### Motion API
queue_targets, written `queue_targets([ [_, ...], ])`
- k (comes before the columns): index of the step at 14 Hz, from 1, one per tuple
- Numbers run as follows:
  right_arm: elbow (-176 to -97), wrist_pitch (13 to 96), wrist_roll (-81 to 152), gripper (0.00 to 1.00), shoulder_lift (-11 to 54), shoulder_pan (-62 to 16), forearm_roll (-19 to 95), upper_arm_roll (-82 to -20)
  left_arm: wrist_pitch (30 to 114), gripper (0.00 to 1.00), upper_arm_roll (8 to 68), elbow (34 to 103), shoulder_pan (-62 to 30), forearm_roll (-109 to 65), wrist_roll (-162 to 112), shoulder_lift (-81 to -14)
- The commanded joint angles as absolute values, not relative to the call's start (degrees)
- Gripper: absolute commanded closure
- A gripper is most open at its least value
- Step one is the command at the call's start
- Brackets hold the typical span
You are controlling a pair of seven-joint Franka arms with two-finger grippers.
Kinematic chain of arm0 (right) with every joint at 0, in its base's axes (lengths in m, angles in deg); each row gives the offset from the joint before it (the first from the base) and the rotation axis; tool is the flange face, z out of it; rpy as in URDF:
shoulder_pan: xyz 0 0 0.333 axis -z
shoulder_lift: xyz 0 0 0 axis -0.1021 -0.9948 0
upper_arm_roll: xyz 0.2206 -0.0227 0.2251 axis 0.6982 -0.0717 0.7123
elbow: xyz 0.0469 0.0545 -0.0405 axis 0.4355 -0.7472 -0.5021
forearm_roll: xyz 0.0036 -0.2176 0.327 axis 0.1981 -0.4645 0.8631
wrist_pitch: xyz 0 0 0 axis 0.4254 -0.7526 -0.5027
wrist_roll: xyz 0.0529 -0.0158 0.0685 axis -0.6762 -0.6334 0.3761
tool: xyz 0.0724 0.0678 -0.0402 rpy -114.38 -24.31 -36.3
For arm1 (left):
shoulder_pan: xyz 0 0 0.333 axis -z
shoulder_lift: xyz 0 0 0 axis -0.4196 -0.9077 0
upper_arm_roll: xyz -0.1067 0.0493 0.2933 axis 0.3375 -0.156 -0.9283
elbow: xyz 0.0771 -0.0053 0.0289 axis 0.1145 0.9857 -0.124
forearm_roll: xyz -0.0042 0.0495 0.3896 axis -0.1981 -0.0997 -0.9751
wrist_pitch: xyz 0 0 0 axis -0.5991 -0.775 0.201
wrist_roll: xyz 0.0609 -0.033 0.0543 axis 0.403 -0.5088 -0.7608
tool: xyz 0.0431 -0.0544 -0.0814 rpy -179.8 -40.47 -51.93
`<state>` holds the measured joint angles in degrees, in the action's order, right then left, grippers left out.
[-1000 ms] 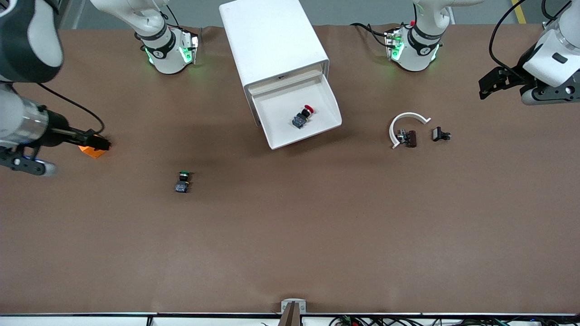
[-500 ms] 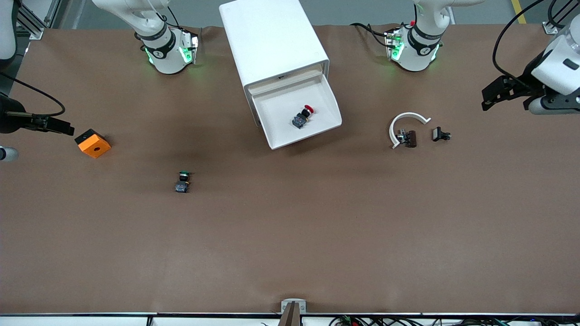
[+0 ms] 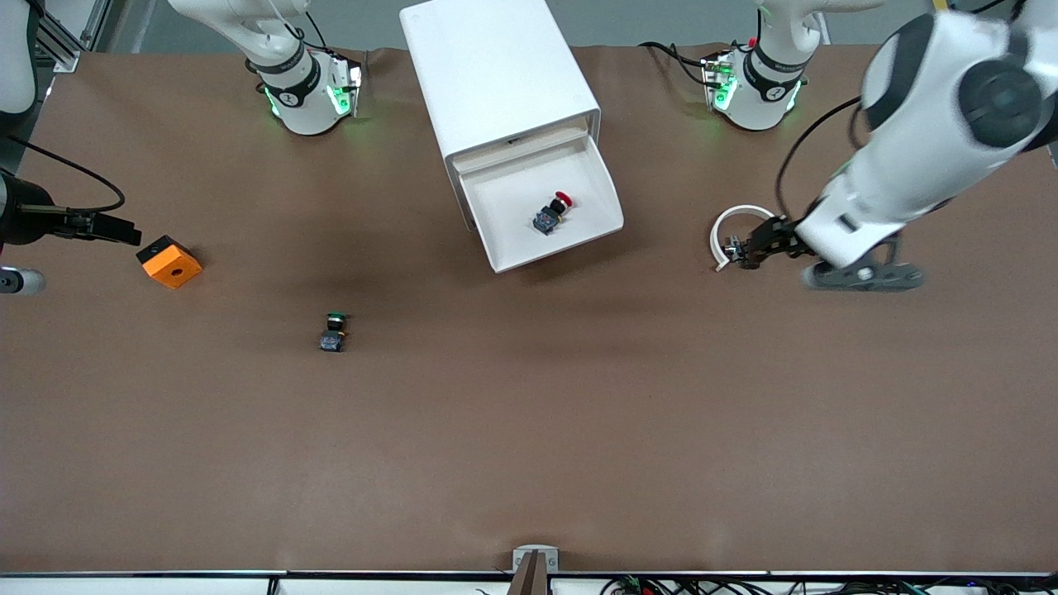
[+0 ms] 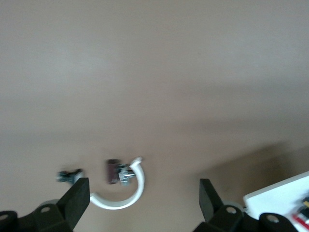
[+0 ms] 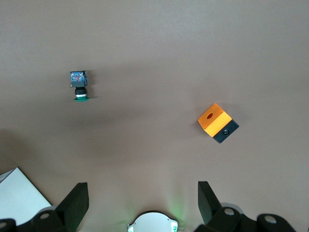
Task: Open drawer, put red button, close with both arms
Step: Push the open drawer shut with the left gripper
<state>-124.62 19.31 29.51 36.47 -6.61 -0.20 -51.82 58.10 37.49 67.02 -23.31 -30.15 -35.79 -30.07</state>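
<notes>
Since half a second ago, the left arm has swung in from the table's edge, so the left gripper (image 3: 756, 248) now hangs over a white ring (image 3: 736, 227) and small dark parts, toward the left arm's end of the table; its fingers (image 4: 77, 198) are spread wide and hold nothing. Well away from it, the red button (image 3: 554, 213) lies inside the open drawer (image 3: 607, 190) of the white cabinet (image 3: 496, 74). High above the table, well away from an orange block (image 3: 169, 262), the right gripper (image 3: 124, 231) waits with fingers (image 5: 77, 200) wide apart, empty. A green button (image 3: 333, 330) lies on the table (image 3: 529, 430).
</notes>
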Motion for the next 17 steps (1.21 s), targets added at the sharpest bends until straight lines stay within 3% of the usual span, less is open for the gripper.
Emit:
queue_targets([
  [1, -124.46, 18.99, 30.41, 0.00, 36.67, -5.95, -0.83, -51.38, 62.57, 0.00, 41.53, 66.28, -22.36, -30.09, -43.46, -35.35],
  [7, -123.67, 19.43, 32.34, 0.00, 36.67, -4.98, -0.13, -51.56, 72.43, 0.00, 41.72, 65.49, -11.55, -35.26, -65.00, -46.51],
  [17, -117.43, 18.90, 31.73, 0.00, 36.67, -5.07, -1.01, -51.56, 72.96, 0.00, 41.72, 62.41, -1.61, -37.04, -83.04, -53.73],
])
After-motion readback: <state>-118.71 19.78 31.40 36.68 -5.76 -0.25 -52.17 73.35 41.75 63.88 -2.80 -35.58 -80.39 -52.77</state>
